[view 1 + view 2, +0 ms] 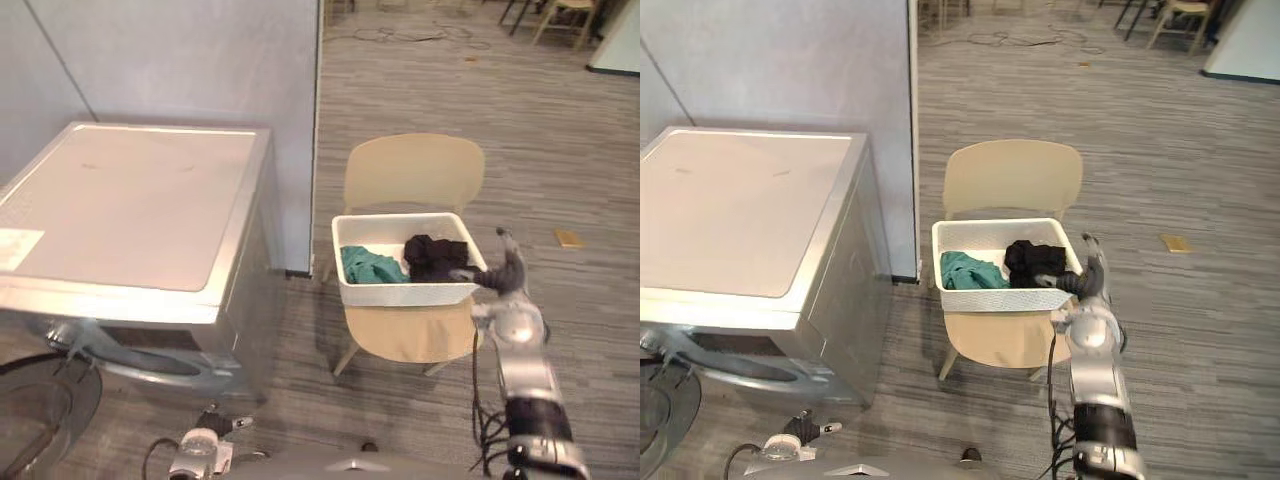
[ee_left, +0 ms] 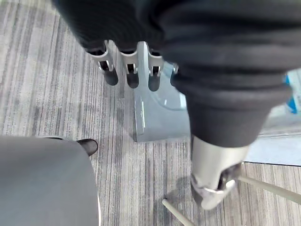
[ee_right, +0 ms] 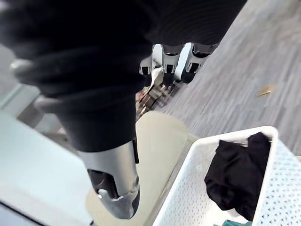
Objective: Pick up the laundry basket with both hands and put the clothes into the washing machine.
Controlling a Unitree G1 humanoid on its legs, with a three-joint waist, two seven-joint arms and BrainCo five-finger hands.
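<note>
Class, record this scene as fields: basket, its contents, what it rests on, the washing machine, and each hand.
Basket: white perforated plastic laundry basket, on the chair seat
Contents: teal cloth left; black cloth right
Support: beige plastic chair
Machine: silver washing machine, on the robot's left
Right hand: open, by the basket's right edge, holding nothing
Left hand: open, over the grey floor, holding nothing

Bright even indoor light; soft shadow under chair [image 1: 414, 170]; sheen on washing machine [image 1: 140, 200].

My right arm [image 1: 525, 380] reaches forward with the right hand [image 1: 503, 268] up, fingers [image 3: 168, 61] relaxed, holding nothing. My left hand [image 2: 133, 66] hangs low, fingers straight, empty too.
</note>
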